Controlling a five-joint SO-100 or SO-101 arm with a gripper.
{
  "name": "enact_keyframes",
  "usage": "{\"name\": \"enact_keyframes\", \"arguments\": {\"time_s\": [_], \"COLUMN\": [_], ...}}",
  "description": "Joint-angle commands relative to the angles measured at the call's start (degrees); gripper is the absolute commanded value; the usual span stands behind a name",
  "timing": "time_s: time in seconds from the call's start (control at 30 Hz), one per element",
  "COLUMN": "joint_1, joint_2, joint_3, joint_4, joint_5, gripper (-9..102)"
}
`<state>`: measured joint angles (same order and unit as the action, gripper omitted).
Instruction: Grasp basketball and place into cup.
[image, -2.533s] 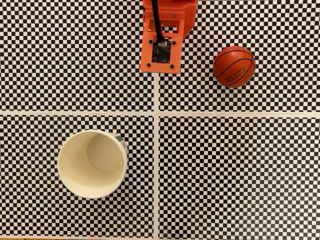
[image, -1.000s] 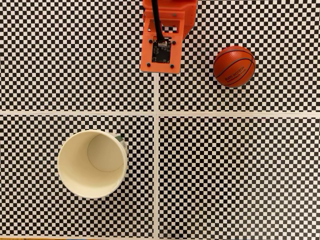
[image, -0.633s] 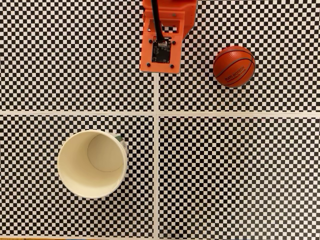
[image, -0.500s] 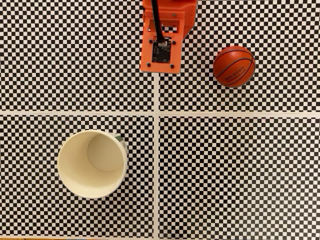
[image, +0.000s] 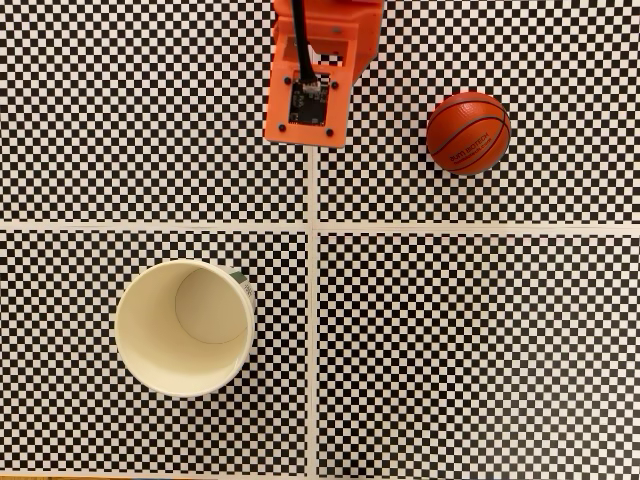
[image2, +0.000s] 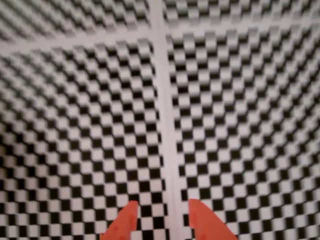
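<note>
The black-and-white checkered counter (image: 480, 340) carries a round cream-white paper cup (image: 184, 328), upright at lower left in the fixed view. The orange plastic claw (image2: 160, 216) hovers empty, tips slightly parted. The small orange-red basketball (image: 468, 132) lies at upper right.

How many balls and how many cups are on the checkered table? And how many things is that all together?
Balls: 1, the basketball
Cups: 1, the cup
Total: 2 things on the checkered table
</note>
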<state>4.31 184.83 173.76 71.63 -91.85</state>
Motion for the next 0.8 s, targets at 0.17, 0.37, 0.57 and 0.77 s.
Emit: {"name": "enact_keyframes", "arguments": {"time_s": [0.17,0.37,0.57,0.77], "joint_1": [0.26,-5.80,-16.88,-27.69], "joint_2": [-28.48,-49.22,-63.28,-66.01], "joint_3": [-33.75,-62.84,-81.47,-83.41], "joint_4": [5.89,14.41,21.27,21.36], "joint_5": [-1.32,-1.23,-0.35,10.90], "gripper": [9,15,27,39]}}
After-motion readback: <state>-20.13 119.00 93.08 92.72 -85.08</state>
